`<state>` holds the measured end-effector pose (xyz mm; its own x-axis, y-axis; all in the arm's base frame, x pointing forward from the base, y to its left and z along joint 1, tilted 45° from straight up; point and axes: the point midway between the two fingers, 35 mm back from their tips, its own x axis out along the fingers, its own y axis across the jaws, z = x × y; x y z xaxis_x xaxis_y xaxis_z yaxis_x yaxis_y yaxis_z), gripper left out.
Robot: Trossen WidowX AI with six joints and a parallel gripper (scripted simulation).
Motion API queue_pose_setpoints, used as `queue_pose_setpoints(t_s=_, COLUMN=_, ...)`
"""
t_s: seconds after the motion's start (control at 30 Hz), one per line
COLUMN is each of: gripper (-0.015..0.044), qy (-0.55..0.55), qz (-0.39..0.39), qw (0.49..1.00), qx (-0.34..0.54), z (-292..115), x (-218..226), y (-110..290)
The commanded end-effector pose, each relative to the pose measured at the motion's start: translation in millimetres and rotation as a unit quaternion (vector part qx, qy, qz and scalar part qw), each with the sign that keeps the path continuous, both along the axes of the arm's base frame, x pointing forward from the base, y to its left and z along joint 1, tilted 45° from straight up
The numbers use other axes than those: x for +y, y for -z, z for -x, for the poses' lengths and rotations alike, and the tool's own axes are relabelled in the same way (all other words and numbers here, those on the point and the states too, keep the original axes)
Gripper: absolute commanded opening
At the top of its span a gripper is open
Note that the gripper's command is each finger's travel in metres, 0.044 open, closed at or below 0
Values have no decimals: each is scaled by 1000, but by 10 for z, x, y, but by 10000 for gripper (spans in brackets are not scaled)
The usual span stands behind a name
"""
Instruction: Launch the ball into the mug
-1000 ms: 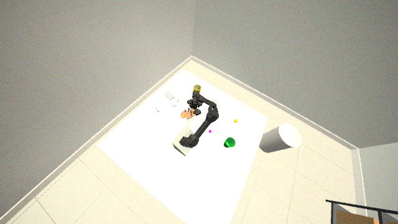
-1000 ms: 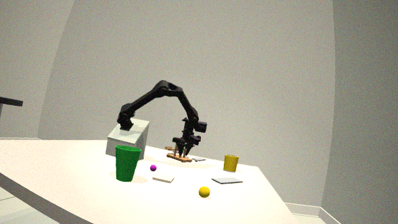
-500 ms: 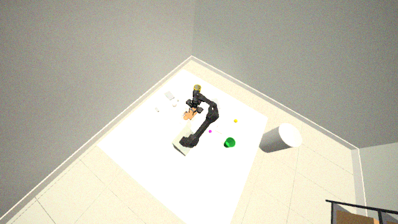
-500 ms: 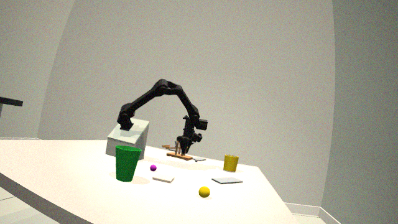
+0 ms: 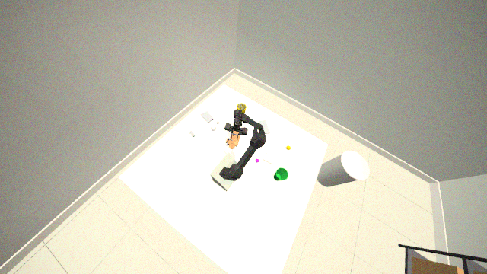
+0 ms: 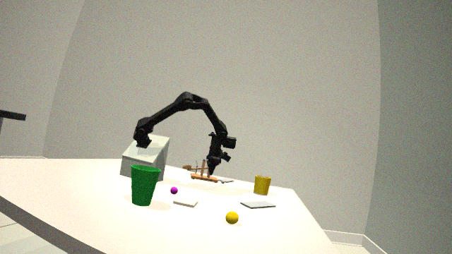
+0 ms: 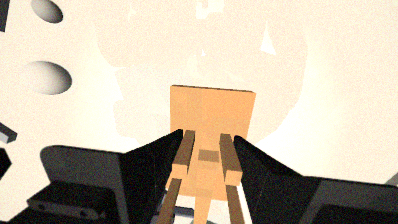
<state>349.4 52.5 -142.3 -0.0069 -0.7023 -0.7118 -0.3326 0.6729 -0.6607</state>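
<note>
The wooden catapult [image 5: 232, 141] [image 6: 202, 173] [image 7: 212, 115] stands on the white table. My gripper [image 5: 235, 132] [image 6: 210, 170] [image 7: 208, 136] is shut on the catapult's two upright posts, with the flat base plate showing ahead of the fingers in the wrist view. The yellow mug [image 5: 240, 106] [image 6: 262, 185] stands upright beyond the catapult. A yellow ball [image 5: 288, 148] [image 6: 232, 217] and a small magenta ball [image 5: 257, 160] [image 6: 174, 190] lie loose on the table, away from the gripper.
A green cup [image 5: 281, 174] [image 6: 144, 185] stands near the arm's grey base block [image 5: 224, 172] [image 6: 146, 156]. Flat plates [image 6: 258, 204] [image 6: 186, 202] lie on the table. Small white pieces [image 5: 207, 116] lie at the far side. A white cylinder [image 5: 348, 167] stands on the floor.
</note>
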Motion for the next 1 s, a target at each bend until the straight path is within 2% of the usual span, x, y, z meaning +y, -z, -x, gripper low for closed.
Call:
queue_pose_setpoints(t_s=0.0, gripper=0, qy=-19, qz=-5, qw=1000, qx=8, z=-32, x=91, y=-1)
queue_pose_setpoints(t_s=0.97, gripper=0, qy=-19, qz=-4, qw=1000, qx=8, z=-37, x=-192, y=307)
